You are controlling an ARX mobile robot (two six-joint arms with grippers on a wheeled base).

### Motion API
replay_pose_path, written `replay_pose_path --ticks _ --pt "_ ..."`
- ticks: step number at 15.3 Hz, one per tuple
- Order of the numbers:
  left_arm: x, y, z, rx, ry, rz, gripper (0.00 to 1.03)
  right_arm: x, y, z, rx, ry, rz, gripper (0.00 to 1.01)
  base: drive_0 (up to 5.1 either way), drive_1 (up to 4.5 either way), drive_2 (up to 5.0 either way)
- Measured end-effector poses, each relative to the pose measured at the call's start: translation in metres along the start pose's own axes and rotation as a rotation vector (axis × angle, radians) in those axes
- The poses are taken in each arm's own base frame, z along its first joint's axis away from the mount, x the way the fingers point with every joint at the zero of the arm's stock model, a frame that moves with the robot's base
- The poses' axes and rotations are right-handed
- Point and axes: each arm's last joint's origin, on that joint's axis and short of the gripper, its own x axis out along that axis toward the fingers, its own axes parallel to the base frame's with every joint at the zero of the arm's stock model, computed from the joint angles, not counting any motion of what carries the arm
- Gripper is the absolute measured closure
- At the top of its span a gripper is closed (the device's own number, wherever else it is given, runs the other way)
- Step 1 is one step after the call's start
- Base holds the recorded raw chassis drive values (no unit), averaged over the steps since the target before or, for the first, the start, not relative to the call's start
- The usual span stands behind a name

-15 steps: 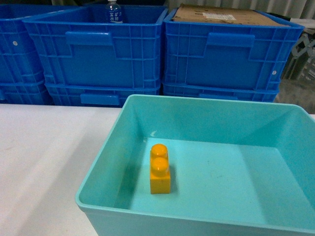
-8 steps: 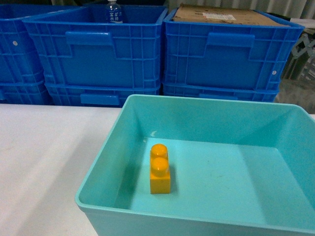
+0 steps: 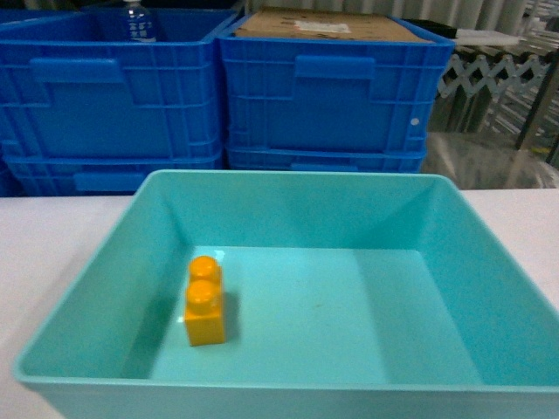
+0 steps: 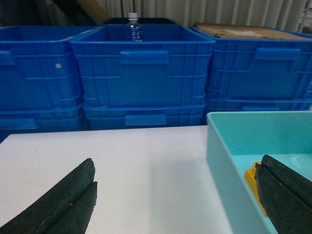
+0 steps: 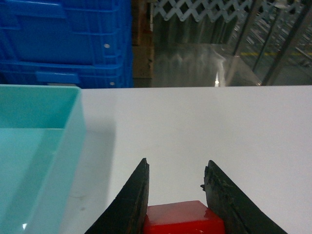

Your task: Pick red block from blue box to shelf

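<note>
Only part of the red block [image 5: 184, 218] shows: its glossy top sits at the bottom edge of the right wrist view, cut off below, so its stud and lower body cannot be made out. It lies between the two dark fingers of the right gripper [image 5: 176, 181], which press in on either side of it, clamped on the brick above the white table [image 5: 204, 122], just outside the right wall of the blue box [image 3: 279, 188]. In the head view neither gripper nor the red block appears.

Inside the blue box, on its floor near the left wall, stands a yellow-orange brick [image 3: 204, 301] with two round studs; nothing else shows in the tub. Its near wall is cropped by the bottom of the head view. From the left wrist view only a sliver of that brick peeks past the box wall, half hidden by one finger.

The left gripper [image 4: 178, 200] has its jaws spread wide apart, one finger over the table to the left of the blue box and the other over the box's interior, both cut off by the frame.

Behind the blue box stand stacked dark blue crates [image 3: 323, 96]; one holds a water bottle [image 3: 138, 22], another is topped by cardboard [image 3: 327, 24]. Beyond the crates to the right, blurred metal uprights [image 5: 280, 39] are hard to identify.
</note>
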Motion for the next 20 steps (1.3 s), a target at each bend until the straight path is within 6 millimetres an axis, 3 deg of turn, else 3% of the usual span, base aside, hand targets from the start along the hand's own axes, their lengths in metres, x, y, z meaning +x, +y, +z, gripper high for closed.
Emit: replay_pose_path --ticks 9,20 --pt "0.0000 -0.0001 0.0001 0.000 -0.002 -0.002 0.05 0.0009 -0.0001 -0.0020 0.001 0.011 -0.003 0.73 2.8 -3.66 -3.9" --pt "0.0000 -0.0002 -0.0002 0.000 0.001 -0.003 0.05 0.0003 -0.0002 -0.0015 0.001 0.005 -0.004 0.73 3.1 -2.21 -5.4"
